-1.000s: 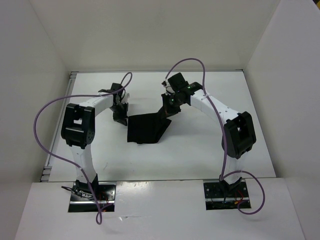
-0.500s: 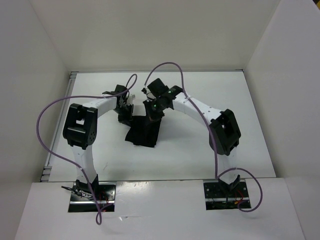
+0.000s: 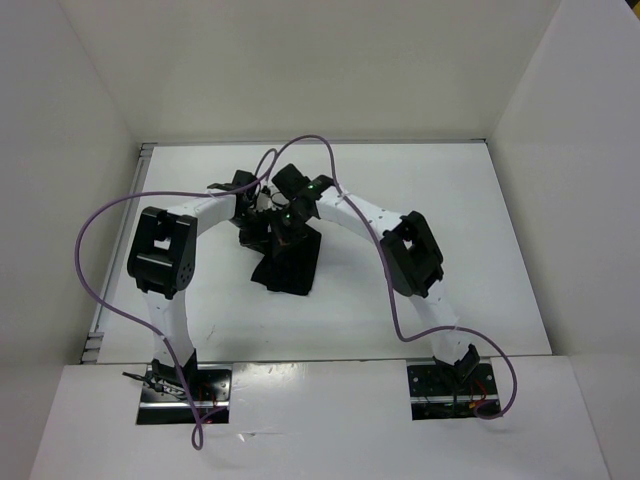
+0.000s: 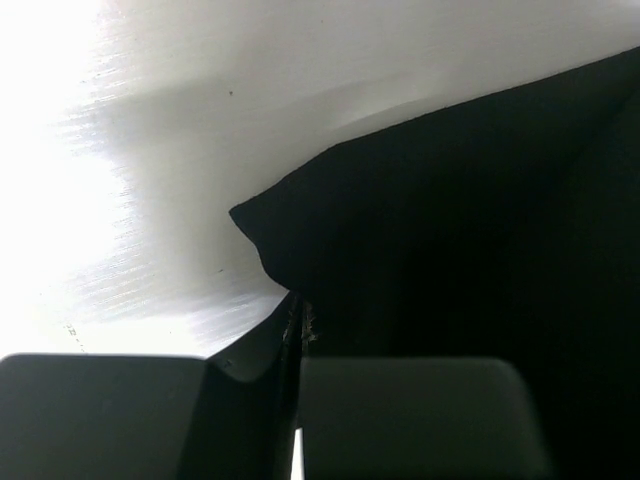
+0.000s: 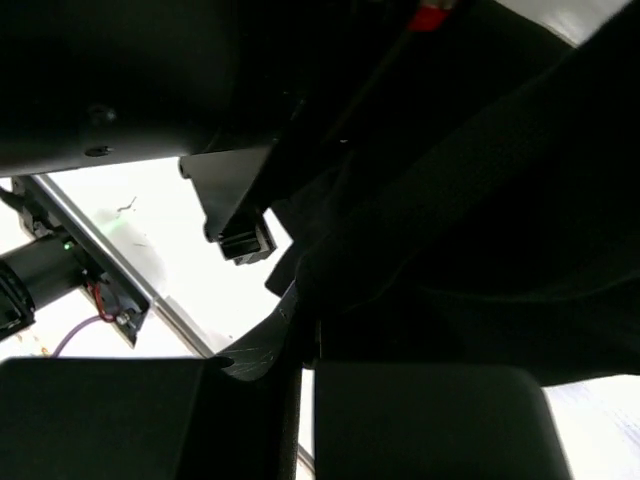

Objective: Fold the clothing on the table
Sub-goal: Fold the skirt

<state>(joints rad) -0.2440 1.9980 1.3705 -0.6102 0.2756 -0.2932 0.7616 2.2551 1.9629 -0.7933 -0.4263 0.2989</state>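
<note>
Top external: clothing point(image 3: 288, 265) bunched on the table point(image 3: 460, 210), nearer its left edge; left gripper point(image 3: 251, 230) and right gripper point(image 3: 284, 236) both pinch it; mid-fold, I judge; next lay edges flat, release.

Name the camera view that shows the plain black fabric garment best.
Top external view: the plain black fabric garment appears nearly whole, bunched on the smooth white tabletop, with only its far end hidden. Left wrist shows just one corner and edge; right wrist shows only dark close-up folds.
</note>
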